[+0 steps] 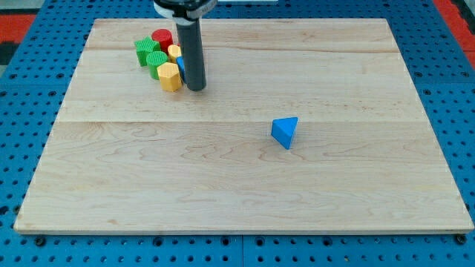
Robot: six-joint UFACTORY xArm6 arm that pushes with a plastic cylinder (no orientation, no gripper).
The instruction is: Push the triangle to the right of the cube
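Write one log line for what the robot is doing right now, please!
my tip: beside block cluster, view's top left | yellow block: just left of tip | blue triangle: alone mid-board, far from tip | blue block behind rod: mostly hidden

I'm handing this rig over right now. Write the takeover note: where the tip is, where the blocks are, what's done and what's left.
My tip rests on the board at the view's upper left, at the right edge of a block cluster, beside the yellow block.
Cluster: red block, two green blocks, a second yellow block, and a blue block mostly hidden behind the rod, shape unclear.
The blue triangle sits alone right of centre, well apart from the tip.
Done: no contact with the triangle.
Left: reach the triangle and push it to the cube's right.
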